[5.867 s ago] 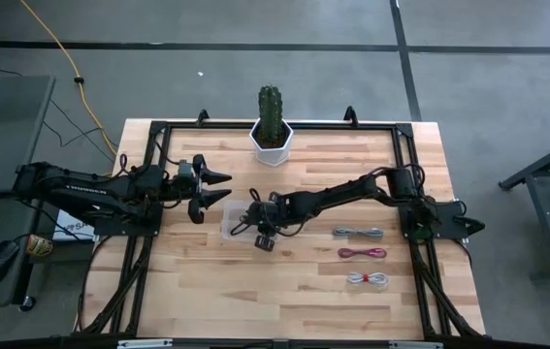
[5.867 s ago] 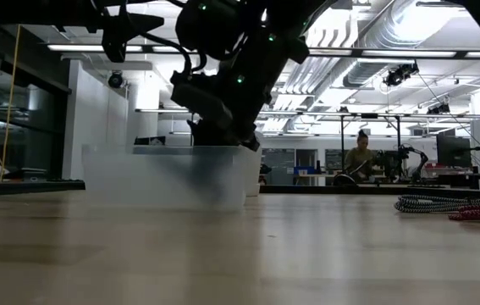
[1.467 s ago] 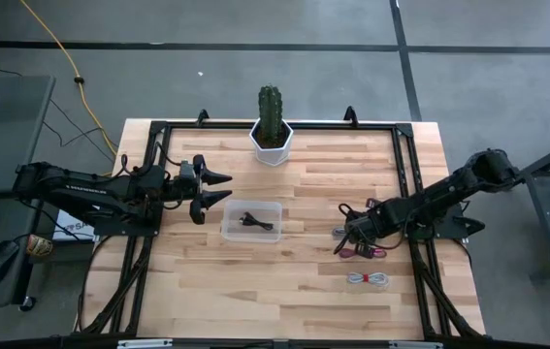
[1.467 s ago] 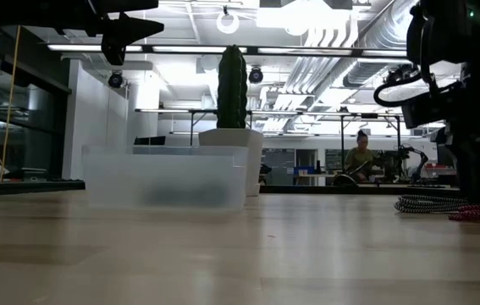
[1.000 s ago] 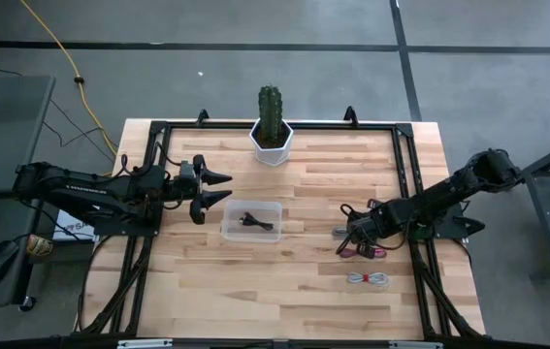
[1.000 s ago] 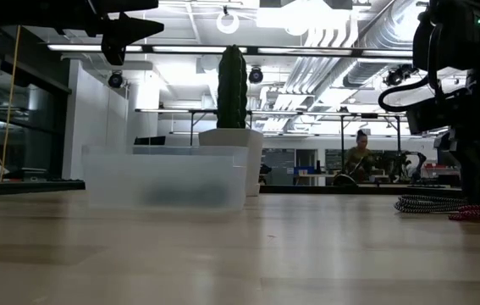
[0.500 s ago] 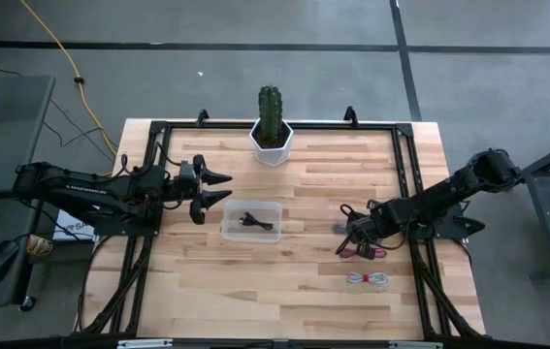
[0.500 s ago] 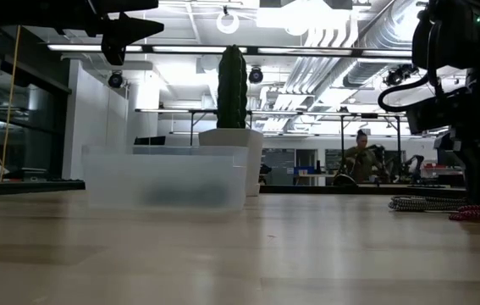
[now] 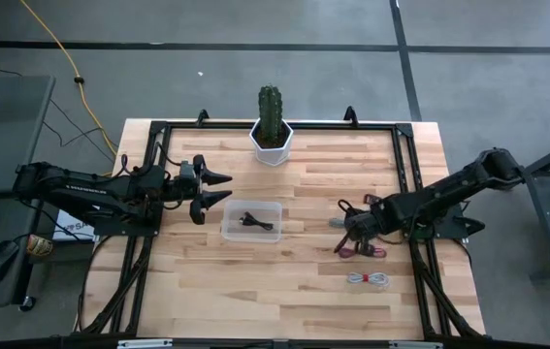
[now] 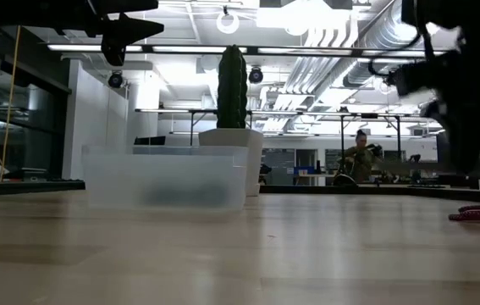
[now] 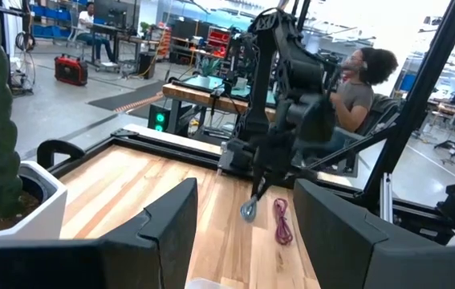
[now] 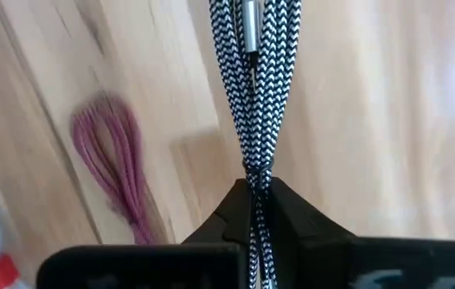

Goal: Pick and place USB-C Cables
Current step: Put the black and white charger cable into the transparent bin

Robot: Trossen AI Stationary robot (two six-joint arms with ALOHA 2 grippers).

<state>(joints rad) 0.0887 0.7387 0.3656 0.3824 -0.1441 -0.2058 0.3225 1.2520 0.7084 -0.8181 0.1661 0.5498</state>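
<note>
My right gripper [image 9: 345, 225] hangs over the table's right half, shut on the grey braided cable bundle [image 12: 255, 72], which also shows below that arm in the left wrist view [image 11: 250, 205]. The dark red bundle [image 9: 364, 252] [image 12: 119, 164] lies flat on the wood just nearside of it, and the whitish bundle [image 9: 367, 279] lies nearer still. The black cable [image 9: 252, 221] rests on the floor of the clear box [image 9: 228, 231]. My left gripper [image 9: 224, 187] waits open, above the table, left of the box. My right gripper pinches the grey bundle between its two fingers, where the strands narrow together [image 12: 259, 178]. Several strands run between the fingers, along them. The fingers come from above, slanting down. The bundle is lifted clear and hangs below the fingers, with its free end [image 11: 248, 212] above the wood.
A cactus in a white pot [image 9: 272, 126] stands at the far edge, in the middle. Black frame rails [image 9: 405, 160] run along the table's sides. Bare wood lies between the box and the cables. A person [image 11: 359, 76] sits beyond the table's right side.
My right gripper has risen and moved away from the box to the cables, picking up the grey bundle there. The bundle lay on the table beside the dark red one and now is lifted clear. The other cables have stayed in place.
</note>
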